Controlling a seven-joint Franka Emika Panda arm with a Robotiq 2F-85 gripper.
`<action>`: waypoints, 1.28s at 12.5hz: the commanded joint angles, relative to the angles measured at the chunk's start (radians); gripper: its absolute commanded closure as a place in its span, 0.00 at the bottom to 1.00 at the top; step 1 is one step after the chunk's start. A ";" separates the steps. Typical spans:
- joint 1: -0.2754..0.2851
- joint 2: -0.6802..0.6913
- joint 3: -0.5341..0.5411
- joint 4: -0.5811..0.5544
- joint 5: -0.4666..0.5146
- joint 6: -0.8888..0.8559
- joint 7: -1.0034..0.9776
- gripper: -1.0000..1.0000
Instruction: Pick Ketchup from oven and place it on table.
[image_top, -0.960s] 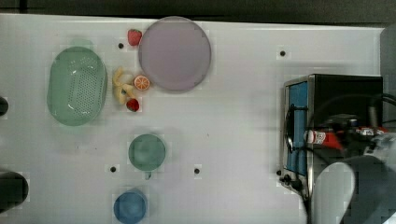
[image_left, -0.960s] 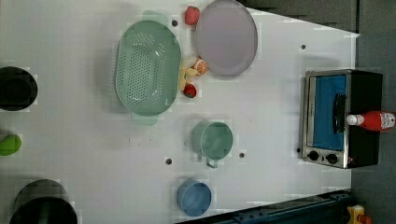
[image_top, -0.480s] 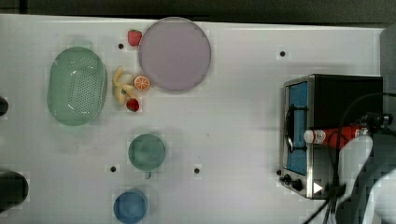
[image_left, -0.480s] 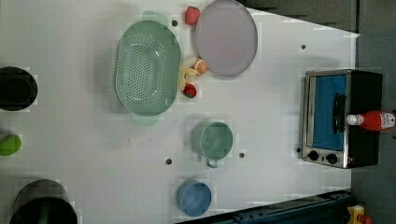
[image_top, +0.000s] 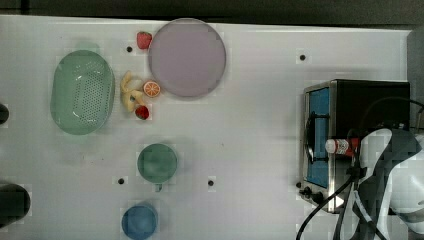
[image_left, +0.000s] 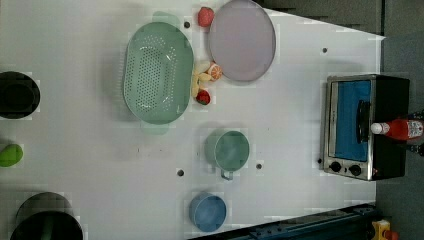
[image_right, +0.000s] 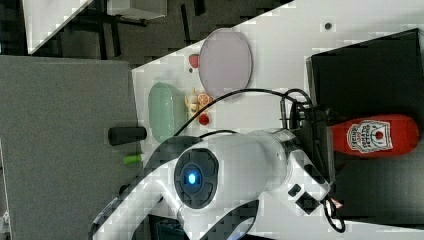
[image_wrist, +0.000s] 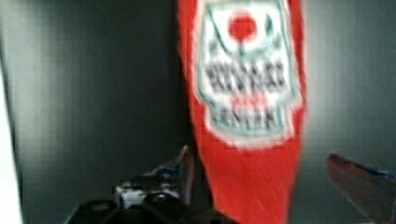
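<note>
- one bottle, the ketchup (image_wrist: 245, 116), lies flat on the black roof of the oven (image_top: 372, 97), white cap over the door edge.
- gripper (image_wrist: 261, 170) spread wide, gripping nothing; fingers either side of the bottle, its long axis running between them.

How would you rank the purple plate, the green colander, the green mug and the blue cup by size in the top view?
1. Green colander and purple plate: too alike to rank.
2. Green mug.
3. Blue cup, slightly smaller than the mug.
</note>
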 joint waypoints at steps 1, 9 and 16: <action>-0.014 0.026 -0.003 0.029 0.008 0.054 -0.019 0.00; -0.023 0.083 0.001 0.024 0.026 0.064 -0.019 0.28; 0.012 0.013 0.006 0.147 -0.015 0.016 -0.092 0.36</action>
